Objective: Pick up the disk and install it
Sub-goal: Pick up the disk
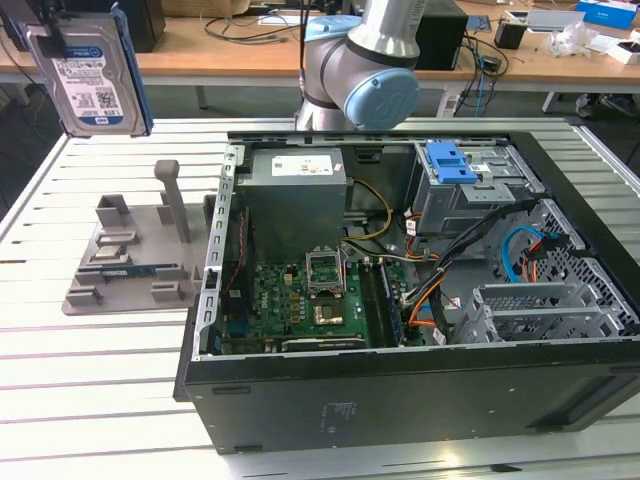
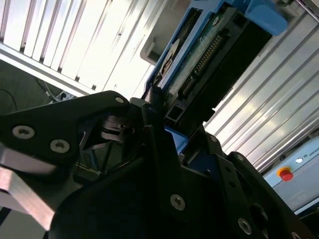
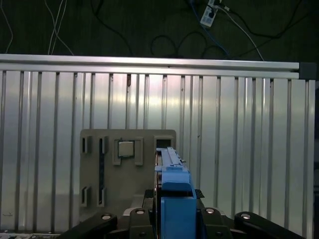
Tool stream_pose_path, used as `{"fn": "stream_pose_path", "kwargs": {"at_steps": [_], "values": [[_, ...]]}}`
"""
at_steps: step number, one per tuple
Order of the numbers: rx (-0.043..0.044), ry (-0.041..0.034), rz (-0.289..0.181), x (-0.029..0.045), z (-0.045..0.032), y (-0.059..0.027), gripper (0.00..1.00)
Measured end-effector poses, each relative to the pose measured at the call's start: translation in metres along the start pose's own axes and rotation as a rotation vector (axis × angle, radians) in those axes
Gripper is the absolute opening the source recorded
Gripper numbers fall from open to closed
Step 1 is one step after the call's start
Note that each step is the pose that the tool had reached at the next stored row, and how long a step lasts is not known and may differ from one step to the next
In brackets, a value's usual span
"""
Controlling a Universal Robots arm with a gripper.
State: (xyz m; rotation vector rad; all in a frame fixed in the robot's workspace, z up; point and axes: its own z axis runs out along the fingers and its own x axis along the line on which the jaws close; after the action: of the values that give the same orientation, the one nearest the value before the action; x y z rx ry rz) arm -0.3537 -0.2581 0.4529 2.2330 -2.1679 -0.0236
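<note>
The disk [image 1: 92, 80] hangs upright high over the table's far corner, at the exterior view's left. It is silver with a white-and-blue label and blue side rails. My gripper [image 1: 52, 30] is shut on it from above. In the first wrist view the disk [image 3: 174, 199] stands edge-on between the black fingers [image 3: 207, 213] of the gripper [image 3: 174, 195]. The second wrist view shows the disk's green circuit-board side [image 2: 199, 64] and its connector row. The grey drive bay [image 1: 480, 195] with a blue latch piece [image 1: 450, 162] sits in the open computer case [image 1: 400, 390], well to the exterior view's right of the disk.
A grey parts fixture [image 1: 130, 250] with posts and slots lies on the slatted table [image 1: 100, 400] below the disk, also seen as the fixture [image 3: 94, 164] holding a square chip [image 3: 125, 148]. Inside the case are the motherboard [image 1: 300, 300], power supply [image 1: 295, 190] and cables [image 1: 520, 250]. The arm's base [image 1: 360, 60] stands behind the case.
</note>
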Motion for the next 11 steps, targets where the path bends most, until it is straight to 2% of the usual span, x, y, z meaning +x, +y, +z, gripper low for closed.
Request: {"fn": "stream_pose_path", "kwargs": {"at_steps": [2,4,11], "values": [[0.0000,0.0000,0.000,0.0000,-0.0054,0.0002,0.37],[-0.0001,0.0000,0.000,0.0001,-0.0140,0.0004,0.37],[-0.0001,0.0000,0.000,0.0003,-0.0280,0.0009,0.37]]}}
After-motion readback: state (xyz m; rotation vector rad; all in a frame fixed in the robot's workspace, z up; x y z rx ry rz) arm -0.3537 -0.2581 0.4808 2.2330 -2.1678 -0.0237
